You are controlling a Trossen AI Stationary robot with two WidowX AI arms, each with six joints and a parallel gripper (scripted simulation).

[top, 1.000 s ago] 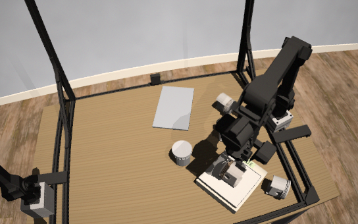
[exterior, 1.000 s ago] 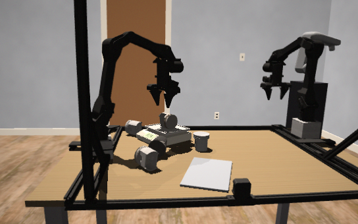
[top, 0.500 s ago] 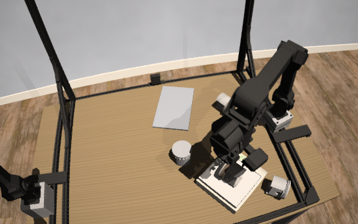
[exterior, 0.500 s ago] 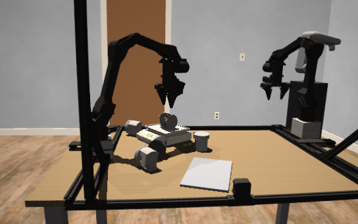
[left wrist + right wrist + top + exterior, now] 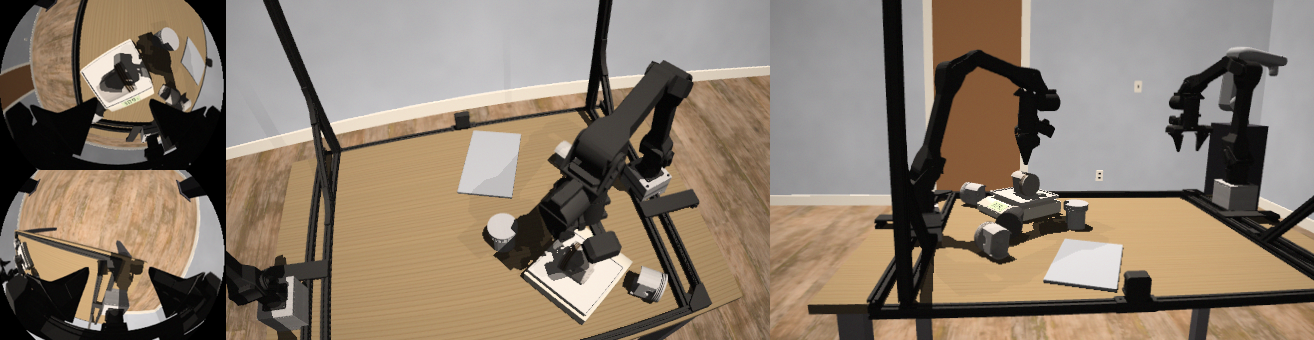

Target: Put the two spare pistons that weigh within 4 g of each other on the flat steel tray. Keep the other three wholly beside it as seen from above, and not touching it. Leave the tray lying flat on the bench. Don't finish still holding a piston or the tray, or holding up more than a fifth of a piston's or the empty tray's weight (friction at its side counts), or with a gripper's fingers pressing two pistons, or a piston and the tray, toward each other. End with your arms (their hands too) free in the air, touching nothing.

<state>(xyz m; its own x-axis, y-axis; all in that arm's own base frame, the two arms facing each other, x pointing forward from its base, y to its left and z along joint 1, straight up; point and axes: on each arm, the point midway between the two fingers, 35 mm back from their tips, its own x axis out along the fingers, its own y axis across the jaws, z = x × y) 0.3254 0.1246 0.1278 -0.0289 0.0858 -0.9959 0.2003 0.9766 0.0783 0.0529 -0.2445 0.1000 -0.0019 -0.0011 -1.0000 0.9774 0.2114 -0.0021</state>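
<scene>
Wood-grain bench [image 5: 401,225] [image 5: 1170,225], grey walls behind. Flat steel tray [image 5: 491,162] [image 5: 1087,265] [image 5: 193,61] lies flat, no piston on it. One piston [image 5: 1027,184] [image 5: 117,95] lies sideways on the white scale [image 5: 586,305] [image 5: 1040,212] [image 5: 91,72]; left gripper [image 5: 581,242] [image 5: 1026,160] [image 5: 123,100] above it, fingers wide, holding nothing. Upright piston [image 5: 501,230] [image 5: 1076,215] [image 5: 168,38] near scale; far-side piston [image 5: 650,284] [image 5: 972,193] [image 5: 98,114] on its side just beside scale. Light piston [image 5: 563,149] [image 5: 992,240] [image 5: 186,104] and dark piston [image 5: 1010,221] [image 5: 169,92] close together, tray side of scale. Right gripper [image 5: 1189,150] [image 5: 119,268] wide open, empty, well apart from everything.
</scene>
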